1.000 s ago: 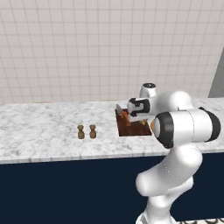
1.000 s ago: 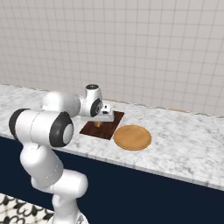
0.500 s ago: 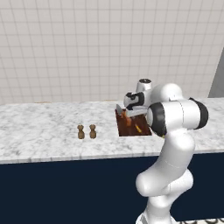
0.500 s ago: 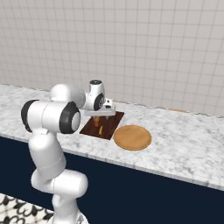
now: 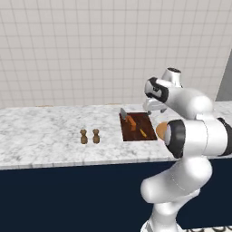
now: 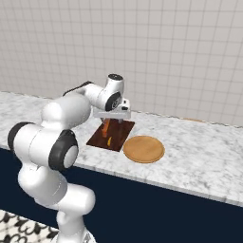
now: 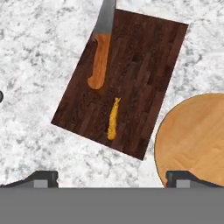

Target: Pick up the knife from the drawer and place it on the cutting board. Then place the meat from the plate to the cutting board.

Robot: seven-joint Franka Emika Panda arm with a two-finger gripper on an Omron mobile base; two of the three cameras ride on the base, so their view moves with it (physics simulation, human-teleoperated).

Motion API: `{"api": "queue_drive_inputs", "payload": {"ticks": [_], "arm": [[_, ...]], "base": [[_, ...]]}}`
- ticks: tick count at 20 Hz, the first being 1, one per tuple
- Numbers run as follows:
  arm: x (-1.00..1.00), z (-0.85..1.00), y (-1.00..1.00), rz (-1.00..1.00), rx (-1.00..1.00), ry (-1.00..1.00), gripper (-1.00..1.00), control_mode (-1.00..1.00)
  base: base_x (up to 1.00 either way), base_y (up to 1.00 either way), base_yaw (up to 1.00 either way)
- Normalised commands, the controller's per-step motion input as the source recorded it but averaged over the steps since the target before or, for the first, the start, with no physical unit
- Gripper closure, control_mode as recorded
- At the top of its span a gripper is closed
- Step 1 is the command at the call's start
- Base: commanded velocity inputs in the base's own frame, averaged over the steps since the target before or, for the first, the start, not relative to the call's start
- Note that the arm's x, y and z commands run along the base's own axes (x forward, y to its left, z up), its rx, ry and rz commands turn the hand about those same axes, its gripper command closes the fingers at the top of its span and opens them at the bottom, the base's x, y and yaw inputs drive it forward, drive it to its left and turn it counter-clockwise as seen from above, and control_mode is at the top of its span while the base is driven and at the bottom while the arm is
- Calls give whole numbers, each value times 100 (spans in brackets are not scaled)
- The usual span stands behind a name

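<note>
text: none readable | labels: none | numbers: none

The board (image 7: 127, 78) lies flat on the worktop (image 5: 41, 131), with the plate (image 7: 197, 140) just beside it on the right in the base views. The knife (image 7: 101, 48) rests on the board near one long edge, handle on the wood, blade reaching past a short edge over the worktop. The meat (image 7: 113, 119) lies on the board beside the knife, apart from it. Two shakers (image 5: 89, 136) stand together on the worktop, well left of the board.
</note>
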Motion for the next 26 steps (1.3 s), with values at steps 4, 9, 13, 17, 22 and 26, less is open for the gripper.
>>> {"api": "queue_drive_inputs", "payload": {"ticks": [4, 9, 13, 17, 22, 26], "arm": [[-98, 92, -4, -2, -1, -29, -100, -100], [-100, 56, 0, -15, 0, -22, -100, -100], [-92, 31, 0, -21, 0, -19, -100, -100], [-6, 0, 0, -1, -1, -3, -100, -100], [0, 0, 0, 0, 0, 0, -100, -100], [0, 0, 11, 1, -3, 0, -100, -100]], "base": [[0, 0, 0], [0, 0, 0], [0, 0, 0], [0, 0, 0], [0, 0, 0], [0, 0, 0]]}}
